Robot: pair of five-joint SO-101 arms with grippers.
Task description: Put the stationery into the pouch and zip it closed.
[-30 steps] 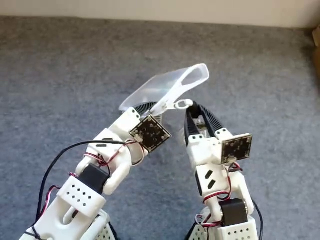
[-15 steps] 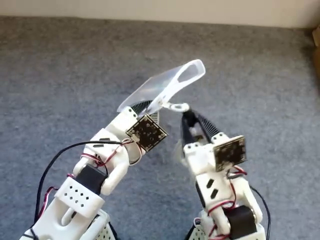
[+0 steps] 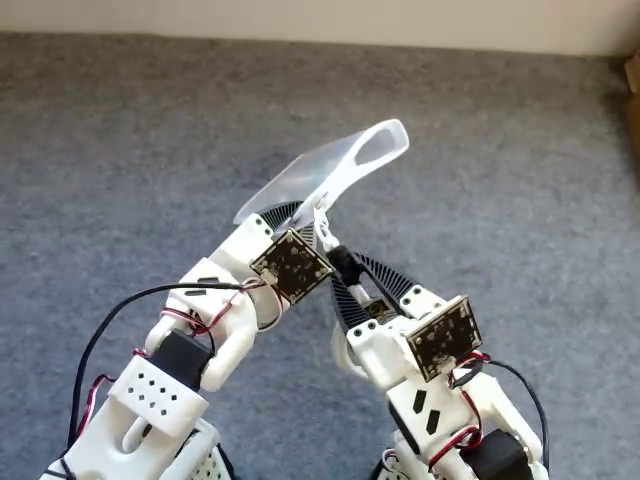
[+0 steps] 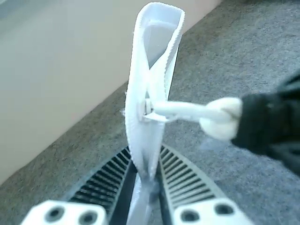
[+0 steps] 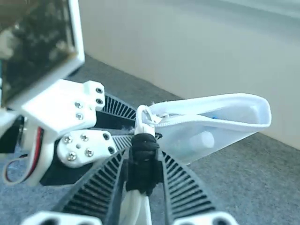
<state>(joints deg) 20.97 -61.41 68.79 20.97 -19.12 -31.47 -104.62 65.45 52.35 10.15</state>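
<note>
One pouch (image 3: 325,168), translucent white, held aloft above grey carpet (image 3: 520,140), far end gaping. Jaws of left gripper (image 3: 292,216) clamped on its near end. Jaws of right gripper (image 3: 340,265) closed on zipper pull (image 4: 185,111), just beside.

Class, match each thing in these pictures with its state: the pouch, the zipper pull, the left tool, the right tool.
Things:
1. pouch
2. zipper pull
3. left tool
4. right tool

States:
A. shut on the zipper pull
B. held up, partly zipped, far end gaping open
C. shut on the pouch's zipped end
D. white, sticking out sideways from the pouch, pinched at its tip

Pairs: 1-B, 2-D, 3-C, 4-A
</note>
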